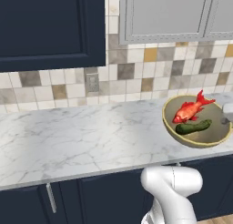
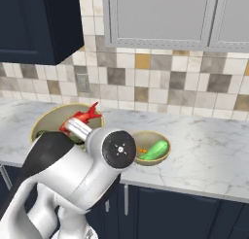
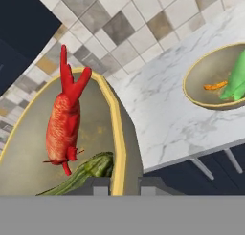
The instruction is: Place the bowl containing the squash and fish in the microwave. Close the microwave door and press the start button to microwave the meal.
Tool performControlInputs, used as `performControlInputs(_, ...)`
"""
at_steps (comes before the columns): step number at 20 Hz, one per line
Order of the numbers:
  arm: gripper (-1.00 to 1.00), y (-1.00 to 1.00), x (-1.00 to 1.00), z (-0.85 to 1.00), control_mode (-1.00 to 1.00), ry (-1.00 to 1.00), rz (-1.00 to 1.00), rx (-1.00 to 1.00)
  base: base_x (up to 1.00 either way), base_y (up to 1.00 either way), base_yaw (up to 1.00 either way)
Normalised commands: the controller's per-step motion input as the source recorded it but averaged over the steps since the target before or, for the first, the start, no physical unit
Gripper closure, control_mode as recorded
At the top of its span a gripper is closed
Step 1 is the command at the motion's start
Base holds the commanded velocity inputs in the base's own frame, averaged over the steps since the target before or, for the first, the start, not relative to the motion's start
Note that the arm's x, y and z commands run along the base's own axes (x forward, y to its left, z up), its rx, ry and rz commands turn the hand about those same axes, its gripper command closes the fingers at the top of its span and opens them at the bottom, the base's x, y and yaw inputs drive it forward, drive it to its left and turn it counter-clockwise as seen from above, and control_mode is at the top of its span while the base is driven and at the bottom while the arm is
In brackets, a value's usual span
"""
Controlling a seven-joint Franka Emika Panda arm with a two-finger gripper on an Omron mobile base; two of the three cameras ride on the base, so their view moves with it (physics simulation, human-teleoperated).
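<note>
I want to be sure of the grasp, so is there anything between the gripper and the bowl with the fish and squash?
Nothing visible. In the hand view the gripper straddles the bowl rim, one fingertip inside by the squash, one outside. The fish lies clear of the fingers. The second bowl sits apart on the counter.

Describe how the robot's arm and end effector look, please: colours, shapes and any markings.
The arm is glossy white with rounded, bulging links and a black section at one joint. A black round cap with a small white cross mark covers a joint. The end effector shows two small dark grey, square finger tips. No cables are visible.
</note>
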Motion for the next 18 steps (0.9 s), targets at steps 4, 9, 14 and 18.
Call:
performControlInputs(4, 1.0, 0.0, 0.17, 0.0, -1.0, 0.05, -0.02, 0.0, 0.0, 0.0, 0.0)
performControlInputs(9, 1.0, 0.0, -0.19, 0.0, -1.0, 0.01, 0.0, 0.0, 0.0, 0.0, 0.0)
performControlInputs(14, 1.0, 0.06, -0.61, 0.0, -1.0, 0.0, 0.0, -0.05, 0.0, 0.0, 0.0)
performControlInputs(18, 1.0, 0.04, -0.27, 0.0, -1.0, 0.0, 0.0, -0.03, 0.0, 0.0, 0.0)
